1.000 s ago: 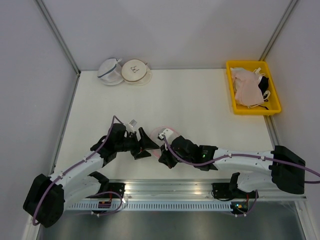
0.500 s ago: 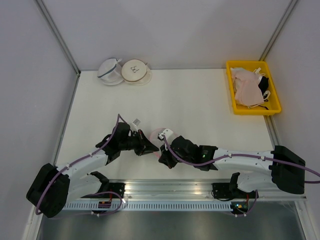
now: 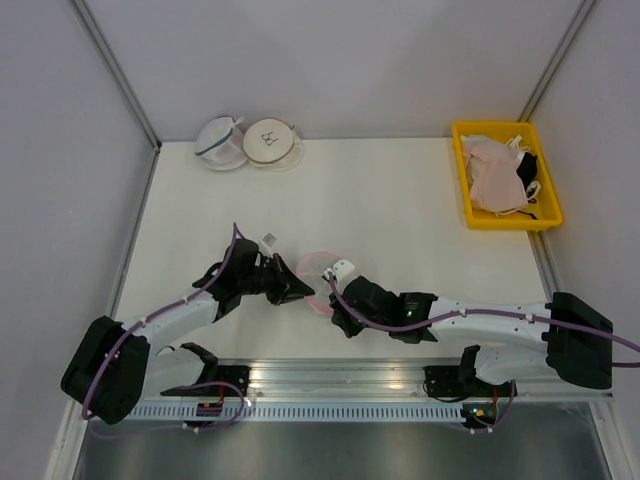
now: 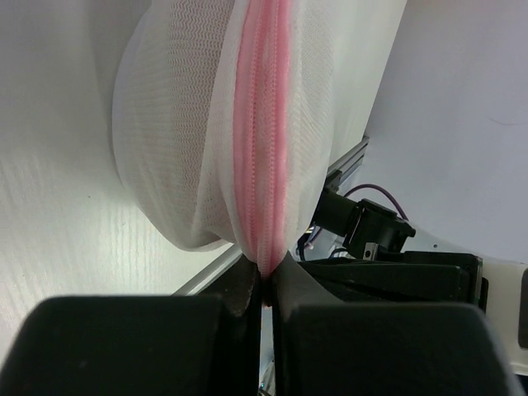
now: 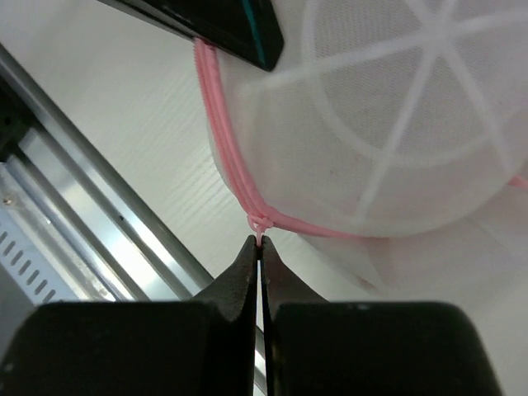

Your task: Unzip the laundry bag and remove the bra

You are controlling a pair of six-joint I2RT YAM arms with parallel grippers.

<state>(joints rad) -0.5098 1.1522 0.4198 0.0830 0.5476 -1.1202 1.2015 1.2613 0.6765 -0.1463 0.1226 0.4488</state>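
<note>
The laundry bag, a round white mesh pouch with a pink rim, is held up off the table between both arms near the front. My left gripper is shut on the bag's pink zipper band, pinching it at the bag's left side. My right gripper is shut on the small pink zipper pull at the rim of the laundry bag. The zipper looks closed along the band. The bra is hidden inside the mesh.
Two other mesh pouches lie at the far left corner. A yellow bin with pale pink and black garments stands at the far right. The metal rail runs along the near edge.
My left gripper, open a second ago, has shut on the bag's pink zipper band. The bag has shifted slightly; the right gripper kept its pinch.
</note>
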